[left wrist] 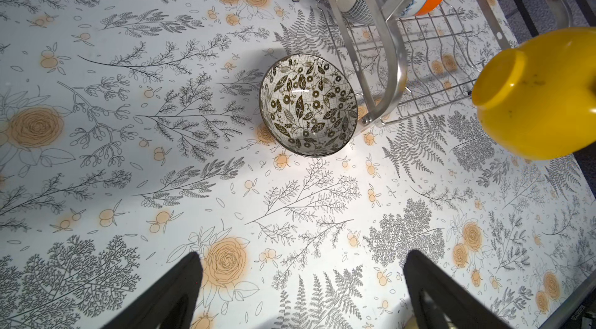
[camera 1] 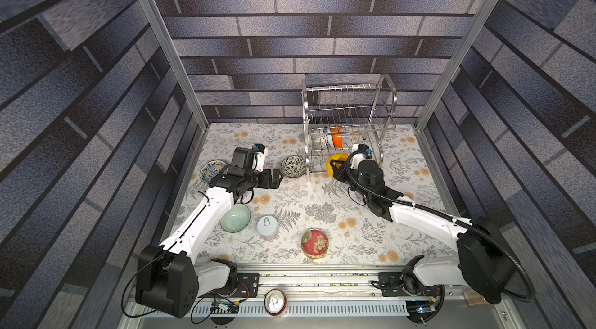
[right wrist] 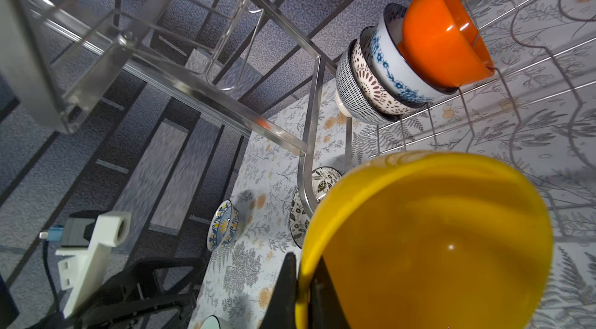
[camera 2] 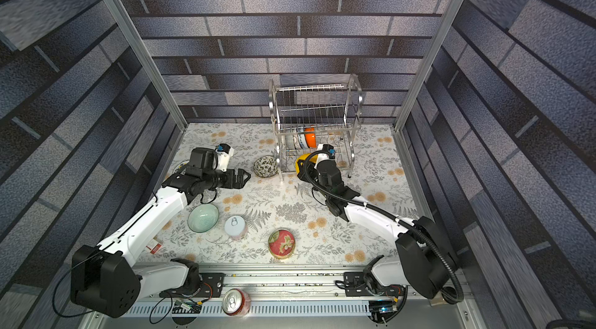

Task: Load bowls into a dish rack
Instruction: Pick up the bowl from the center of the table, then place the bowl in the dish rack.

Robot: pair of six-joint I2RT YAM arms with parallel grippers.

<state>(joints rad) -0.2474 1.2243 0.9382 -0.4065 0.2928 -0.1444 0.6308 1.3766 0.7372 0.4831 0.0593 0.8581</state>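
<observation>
My right gripper [right wrist: 304,266] is shut on the rim of a plain yellow bowl [right wrist: 435,240], one finger inside and one outside. It holds the bowl on its side at the front of the dish rack's [camera 1: 304,111] lower shelf, as both top views show. On that shelf an orange bowl [right wrist: 442,37], a blue floral bowl [right wrist: 387,63] and a lattice bowl [right wrist: 346,85] stand on edge in a row. My left gripper [left wrist: 301,256] is open and empty above the table, short of a dark floral bowl [left wrist: 308,105] beside the rack's foot.
A pale green bowl [camera 1: 235,217] lies beside my left forearm, and a blue-and-yellow bowl [camera 1: 211,171] is behind the left wrist. A white pull-tab can [camera 1: 267,226] and a red tin [camera 1: 314,243] sit near the front. A drink can [camera 1: 275,301] stands on the front rail.
</observation>
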